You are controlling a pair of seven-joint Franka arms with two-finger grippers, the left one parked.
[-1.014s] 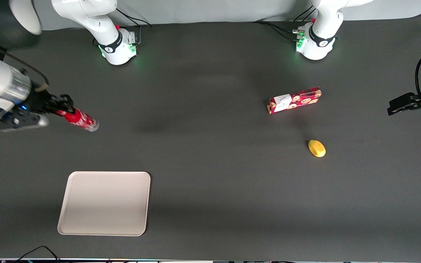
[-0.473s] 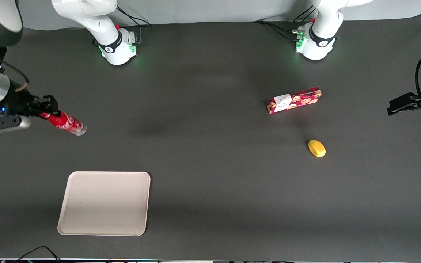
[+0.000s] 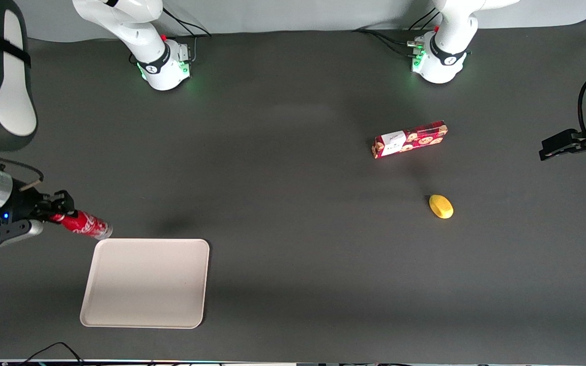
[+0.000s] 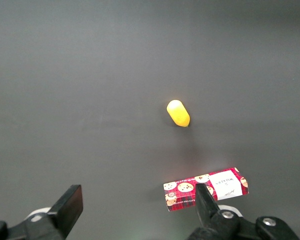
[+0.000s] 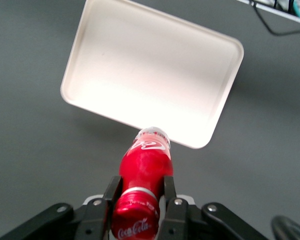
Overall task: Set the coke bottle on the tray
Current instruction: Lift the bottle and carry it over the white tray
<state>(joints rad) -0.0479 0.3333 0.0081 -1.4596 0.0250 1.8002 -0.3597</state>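
Note:
My right gripper is shut on the neck of the coke bottle, a slim red bottle with white lettering and a silvery base. It holds the bottle above the table, tilted, base pointing at the tray's edge farthest from the front camera. The beige tray lies flat on the table, nearer the front camera than the bottle. In the right wrist view the fingers clamp the bottle just below its red cap, and the tray lies beneath it with the base over the tray's rim.
A red cookie box and a yellow lemon-like object lie toward the parked arm's end of the table; both also show in the left wrist view, box and yellow object. Cables run along the table's front edge.
My gripper has carried the coke bottle nearer to the front camera, from well away from the tray to right at its edge. The tray, box and yellow object have not moved.

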